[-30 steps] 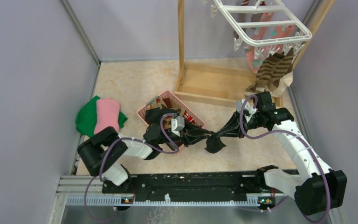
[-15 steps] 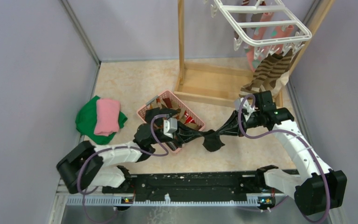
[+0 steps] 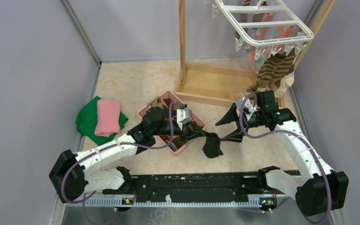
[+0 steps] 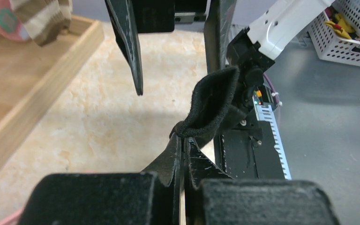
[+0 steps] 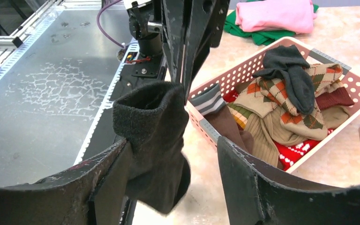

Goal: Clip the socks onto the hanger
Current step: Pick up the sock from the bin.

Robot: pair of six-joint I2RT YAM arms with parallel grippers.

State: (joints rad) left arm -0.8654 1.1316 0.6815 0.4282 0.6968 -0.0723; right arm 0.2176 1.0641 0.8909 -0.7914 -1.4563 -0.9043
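Black fabric sock (image 3: 212, 146), centre frame: my left gripper (image 3: 200, 136) pinched it, right gripper (image 3: 227, 127) gaped; likely handover, then up to white grid hanger (image 3: 274, 23).

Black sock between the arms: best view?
Right wrist: the black sock fills the foreground, open cuff and hanging body clear. Left wrist shows its pinched end and a fold; top external shows a small dark lump.

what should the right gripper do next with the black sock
Probably close the right gripper on the black sock at its open cuff. Its jaws stand open with the sock between them, only the left gripper pinches the sock, and the right arm is the one nearer the hanger.
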